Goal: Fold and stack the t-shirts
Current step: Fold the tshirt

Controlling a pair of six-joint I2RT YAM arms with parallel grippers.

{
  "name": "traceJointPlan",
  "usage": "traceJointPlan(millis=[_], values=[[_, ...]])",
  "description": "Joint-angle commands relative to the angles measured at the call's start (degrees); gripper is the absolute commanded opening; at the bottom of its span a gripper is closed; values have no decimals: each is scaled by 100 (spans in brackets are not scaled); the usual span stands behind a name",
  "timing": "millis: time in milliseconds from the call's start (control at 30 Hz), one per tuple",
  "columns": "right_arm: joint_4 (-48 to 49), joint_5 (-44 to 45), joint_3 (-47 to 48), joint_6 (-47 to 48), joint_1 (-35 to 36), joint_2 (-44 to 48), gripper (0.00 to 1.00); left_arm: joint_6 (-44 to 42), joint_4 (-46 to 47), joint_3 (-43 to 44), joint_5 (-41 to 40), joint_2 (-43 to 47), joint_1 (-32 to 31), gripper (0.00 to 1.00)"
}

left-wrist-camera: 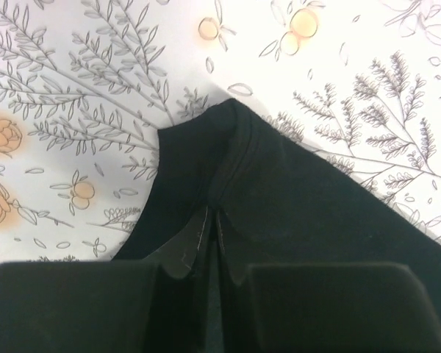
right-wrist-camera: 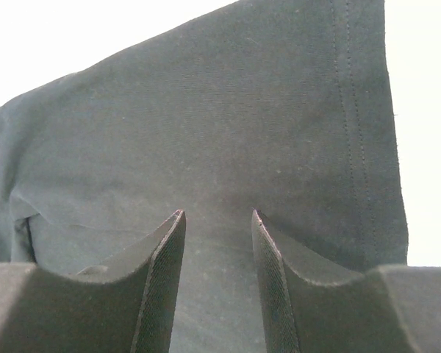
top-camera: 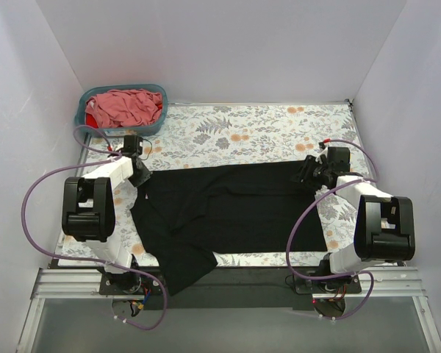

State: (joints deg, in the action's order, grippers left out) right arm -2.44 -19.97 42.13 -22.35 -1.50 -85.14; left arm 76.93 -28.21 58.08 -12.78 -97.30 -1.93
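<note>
Top external: black t-shirt (top-camera: 235, 209), floral tablecloth (top-camera: 264, 136)

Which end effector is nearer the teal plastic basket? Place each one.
Left. The left end effector is just in front of the teal plastic basket, at the collar end of the black cloth t-shirt; the right end effector is far across, at its hem.

This looks like a robot lab, not a home. Plain white walls (top-camera: 206, 44) box in one table (top-camera: 279, 125) with a flowery cloth. A left arm (top-camera: 95, 206) and a right arm (top-camera: 378, 224) are bolted to a metal rail (top-camera: 66, 283), and purple cables (top-camera: 23, 217) loop out. A black t-shirt (top-camera: 235, 209) and a teal basket (top-camera: 84, 114) are the homey bits.
</note>
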Motion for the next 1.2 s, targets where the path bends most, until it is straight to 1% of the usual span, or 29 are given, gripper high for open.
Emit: traceJointPlan(millis=[0,133,267,500,833,967,1033,1067,1100,1167], values=[[339,62,-152,29,-52,-64,47,-265,88,370,-330,0,35,0],[402,160,-319,-15,-219,-213,47,-520,-80,808,-734,-96,70,0],[481,221,-477,-85,-386,-389,48,-766,-150,1090,-945,-263,88,0],[481,318,-495,-94,-518,-600,48,-934,-256,1504,-1007,-939,88,0],[437,195,-416,64,-527,-451,48,-1118,-255,2013,-1262,-1327,88,8],[385,28,-363,143,-518,-301,48,-1171,-273,2172,-1158,-1353,88,14],[341,-77,-320,143,-466,-109,49,-1136,-299,2198,-1087,-1248,88,22],[288,-104,-293,143,-439,-21,49,-1110,-352,2224,-1008,-1196,88,24],[262,-130,-267,152,-361,58,50,-1083,-378,2225,-964,-1030,88,31],[252,-139,-136,143,-255,322,51,-1022,-448,2190,-876,-818,88,40]])
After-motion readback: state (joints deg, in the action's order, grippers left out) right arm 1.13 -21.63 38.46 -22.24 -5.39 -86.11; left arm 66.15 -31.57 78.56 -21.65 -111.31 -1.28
